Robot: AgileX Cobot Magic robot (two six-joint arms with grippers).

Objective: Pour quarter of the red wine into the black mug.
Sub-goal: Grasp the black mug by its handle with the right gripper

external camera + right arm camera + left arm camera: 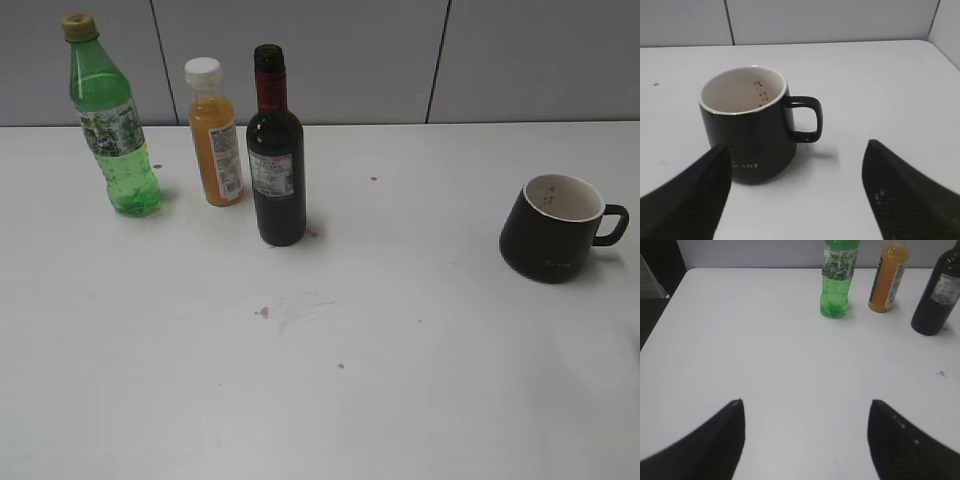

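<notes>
Since neither pincer holds anything — the left pincer (805,440) and the right pincer (797,195) both stand spread apart over the table (400,400) — the task appears to be at its opening step, with the grasp of the red wine bottle (276,160) not yet made. That uncapped, dark-filled bottle stands upright just beside the orange juice bottle (214,135) and near the green bottle (112,120), both capped. The black mug (555,228) stands well apart at right, its pale interior holding only a few reddish specks; the next move likely calls for the left pincer to close on the bottle body.
</notes>
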